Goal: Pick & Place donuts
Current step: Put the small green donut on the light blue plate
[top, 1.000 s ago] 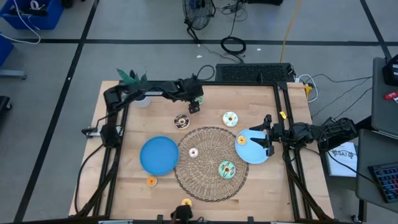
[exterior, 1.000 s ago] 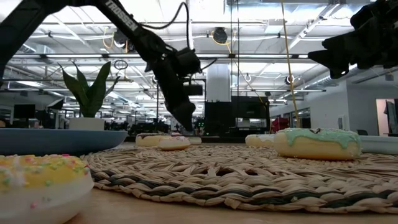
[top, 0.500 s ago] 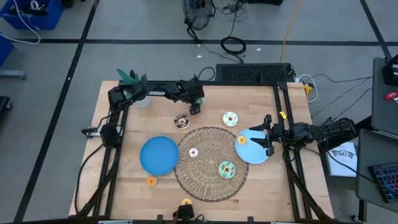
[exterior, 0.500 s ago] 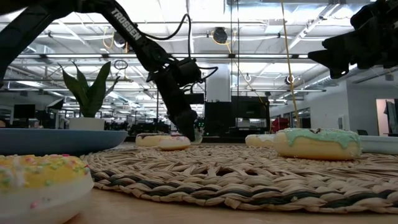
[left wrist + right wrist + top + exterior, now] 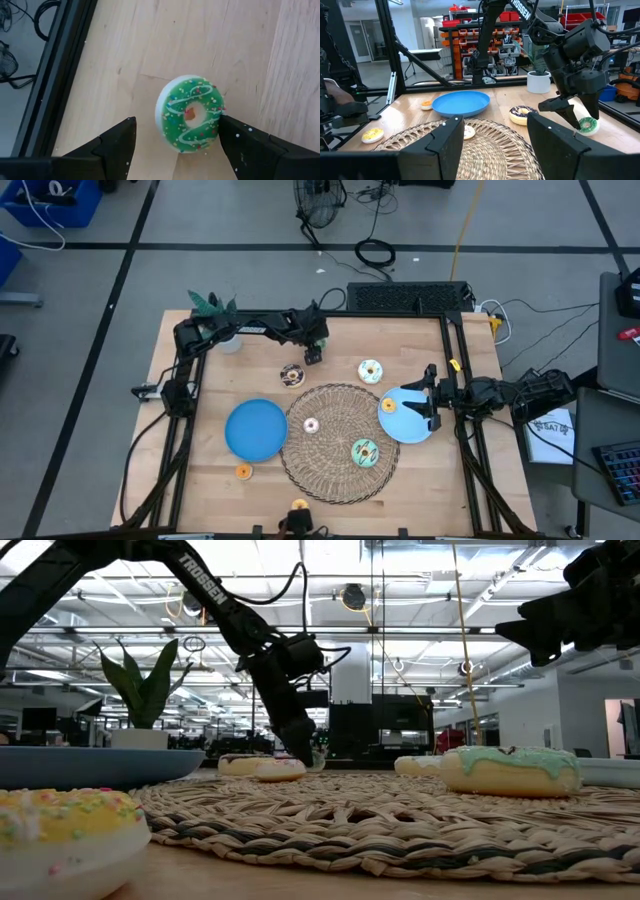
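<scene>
The green donut (image 5: 191,114) lies on the bare wood just behind the woven mat (image 5: 340,442), and your left gripper (image 5: 313,354) straddles it with the fingers apart: one finger is at the donut's rim, the other clear of it, so nothing is held yet. Centre the gripper so both fingers meet the rim evenly before you close, or the donut may slide away. Lift straight up. The chocolate donut (image 5: 292,375) lies just beside, between the green one and the mat, so keep the fingers off it. A white donut (image 5: 370,370) sits off to the mat's far right edge. On the mat lie a pink donut (image 5: 311,425) and a mint one (image 5: 364,451). Your right gripper (image 5: 432,397) waits, fingers parted and empty, over the blue plate (image 5: 400,424) right of the mat.
</scene>
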Robot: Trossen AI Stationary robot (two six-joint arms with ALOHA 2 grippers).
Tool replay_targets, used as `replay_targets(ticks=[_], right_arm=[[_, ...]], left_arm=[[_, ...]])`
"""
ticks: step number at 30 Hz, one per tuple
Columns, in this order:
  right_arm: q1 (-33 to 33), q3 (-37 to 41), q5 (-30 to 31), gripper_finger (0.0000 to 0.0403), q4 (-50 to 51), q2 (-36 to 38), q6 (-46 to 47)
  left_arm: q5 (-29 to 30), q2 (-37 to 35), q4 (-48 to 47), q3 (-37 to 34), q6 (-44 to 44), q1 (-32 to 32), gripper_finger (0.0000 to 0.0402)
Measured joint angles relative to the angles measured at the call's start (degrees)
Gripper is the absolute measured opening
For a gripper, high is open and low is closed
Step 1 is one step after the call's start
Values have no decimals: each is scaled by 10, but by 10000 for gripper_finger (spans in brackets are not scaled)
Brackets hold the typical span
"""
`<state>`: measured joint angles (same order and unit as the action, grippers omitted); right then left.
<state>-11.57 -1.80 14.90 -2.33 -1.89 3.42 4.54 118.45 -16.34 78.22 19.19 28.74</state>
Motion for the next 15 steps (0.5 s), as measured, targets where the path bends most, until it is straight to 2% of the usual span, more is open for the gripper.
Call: replay_targets(ticks=[5, 10, 15], right_arm=[[0, 0, 0, 206, 0, 0, 0], [0, 0, 0, 206, 0, 0, 0], [0, 0, 0, 206, 0, 0, 0]], left_arm=[[8, -3, 2, 0, 7, -4, 274], [61, -3, 2, 0, 36, -11, 274], [61, -3, 0, 0, 38, -16, 274]])
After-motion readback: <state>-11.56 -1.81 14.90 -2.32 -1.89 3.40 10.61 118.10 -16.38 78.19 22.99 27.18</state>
